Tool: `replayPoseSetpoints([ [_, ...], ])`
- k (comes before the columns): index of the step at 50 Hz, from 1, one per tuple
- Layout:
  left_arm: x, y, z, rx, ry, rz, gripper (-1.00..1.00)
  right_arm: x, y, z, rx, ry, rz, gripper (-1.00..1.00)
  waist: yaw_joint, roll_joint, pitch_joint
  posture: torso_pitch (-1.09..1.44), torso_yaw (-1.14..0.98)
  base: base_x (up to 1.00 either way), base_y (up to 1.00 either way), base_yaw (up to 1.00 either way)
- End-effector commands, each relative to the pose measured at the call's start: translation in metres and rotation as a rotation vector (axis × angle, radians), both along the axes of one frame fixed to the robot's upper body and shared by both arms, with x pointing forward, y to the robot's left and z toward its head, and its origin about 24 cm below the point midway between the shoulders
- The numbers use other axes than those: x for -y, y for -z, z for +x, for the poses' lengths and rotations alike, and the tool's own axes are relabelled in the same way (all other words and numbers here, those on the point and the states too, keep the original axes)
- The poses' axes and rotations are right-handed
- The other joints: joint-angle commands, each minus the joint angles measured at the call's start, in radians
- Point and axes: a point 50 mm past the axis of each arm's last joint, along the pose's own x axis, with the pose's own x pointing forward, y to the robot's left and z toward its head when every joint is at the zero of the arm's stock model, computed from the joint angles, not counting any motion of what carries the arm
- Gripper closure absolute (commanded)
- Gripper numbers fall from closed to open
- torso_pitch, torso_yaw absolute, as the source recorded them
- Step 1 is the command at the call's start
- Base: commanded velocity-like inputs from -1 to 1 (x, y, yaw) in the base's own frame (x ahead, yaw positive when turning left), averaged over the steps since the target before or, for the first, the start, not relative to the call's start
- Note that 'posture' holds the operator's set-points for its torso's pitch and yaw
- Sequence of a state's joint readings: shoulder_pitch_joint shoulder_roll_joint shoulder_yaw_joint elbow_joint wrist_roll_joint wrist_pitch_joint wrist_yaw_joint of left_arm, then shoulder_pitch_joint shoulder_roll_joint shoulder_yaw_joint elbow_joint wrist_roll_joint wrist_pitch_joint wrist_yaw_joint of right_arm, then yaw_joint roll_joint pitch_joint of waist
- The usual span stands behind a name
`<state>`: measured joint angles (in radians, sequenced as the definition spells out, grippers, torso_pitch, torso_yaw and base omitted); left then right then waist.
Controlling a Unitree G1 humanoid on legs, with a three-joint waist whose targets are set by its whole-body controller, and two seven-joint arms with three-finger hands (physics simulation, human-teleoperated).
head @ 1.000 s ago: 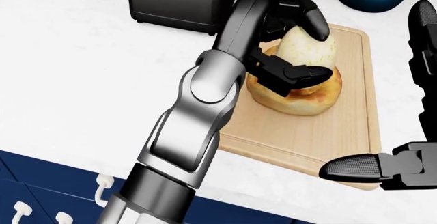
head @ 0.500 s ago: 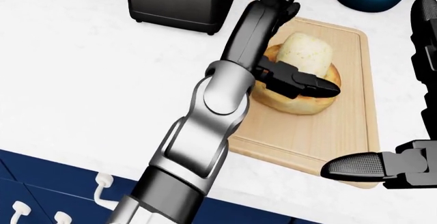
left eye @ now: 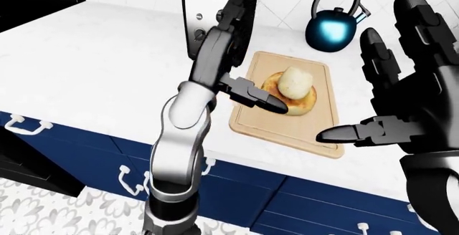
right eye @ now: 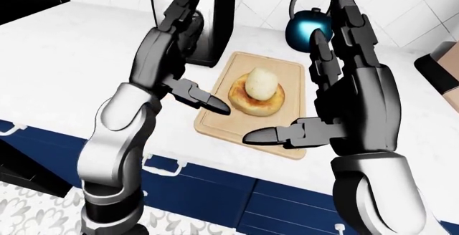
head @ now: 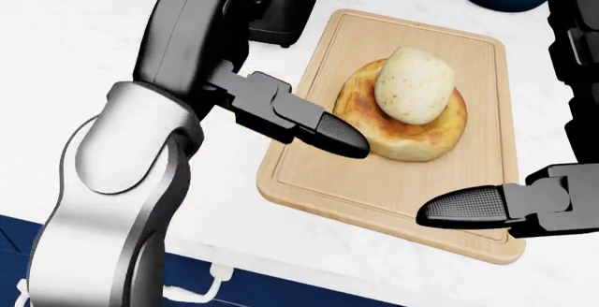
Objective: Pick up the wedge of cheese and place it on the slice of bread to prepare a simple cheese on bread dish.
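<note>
Right-eye view: the left hand (right eye: 176, 57) is raised over the white counter (right eye: 79, 52) with its fingers spread and empty, its thumb jutting toward the cutting board (right eye: 222, 114), and nothing is gripped by it. The right hand (right eye: 340, 98) is likewise held up with fingers splayed upward and the thumb pointed left over the board's near edge; nothing is held by it either. The wedge of cheese (head: 413, 84) is seen resting on the slice of bread (head: 402, 142), and the bread lies on the wooden board. Neither hand is touching the cheese. A dark toaster (right eye: 208, 20) is stood just beside the board's far-left corner, and a blue kettle (left eye: 333, 28) is placed beyond the board.
</note>
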<state>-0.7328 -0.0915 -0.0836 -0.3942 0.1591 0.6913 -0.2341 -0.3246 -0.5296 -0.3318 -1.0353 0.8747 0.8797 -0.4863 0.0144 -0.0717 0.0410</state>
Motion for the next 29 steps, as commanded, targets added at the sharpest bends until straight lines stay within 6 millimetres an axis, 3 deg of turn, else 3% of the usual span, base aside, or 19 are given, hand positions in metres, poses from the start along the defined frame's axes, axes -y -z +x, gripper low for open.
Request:
replayPoseSetpoints([
  [1,-0.009,-0.017,-0.011,0.074,-0.001,-0.035,-1.00,0.004,-0.009,-0.005,0.063,0.023,0.007,-1.00,-0.001,-0.002,-0.023,0.00,0.00,0.00,0.00,0.00],
  [8,-0.073,-0.024,-0.025,0.095,-0.134,-0.101,-1.00,0.008,-0.012,-0.008,0.069,0.035,0.003,-1.00,-0.003,0.010,-0.016,0.00,0.00,0.00,0.00,0.00],
  [11,-0.088,-0.013,-0.028,0.089,-0.169,-0.095,-1.00,0.009,-0.013,-0.009,0.073,0.041,-0.004,-1.00,-0.003,0.016,-0.014,0.00,0.00,0.00,0.00,0.00],
  [17,-0.124,-0.012,-0.040,0.099,-0.265,-0.148,-1.00,0.013,-0.022,-0.016,0.092,0.051,-0.005,-1.00,-0.001,0.021,-0.014,0.00,0.00,0.00,0.00,0.00],
  [24,-0.150,0.002,-0.047,0.090,-0.341,-0.166,-1.00,0.018,-0.030,-0.023,0.112,0.062,-0.002,-1.00,-0.001,0.025,-0.006,0.00,0.00,0.00,0.00,0.00],
  [29,-0.160,-0.009,-0.062,0.127,-0.419,-0.166,-1.00,0.024,-0.037,-0.031,0.136,0.077,0.004,-1.00,-0.001,0.026,-0.003,0.00,0.00,0.00,0.00,0.00],
])
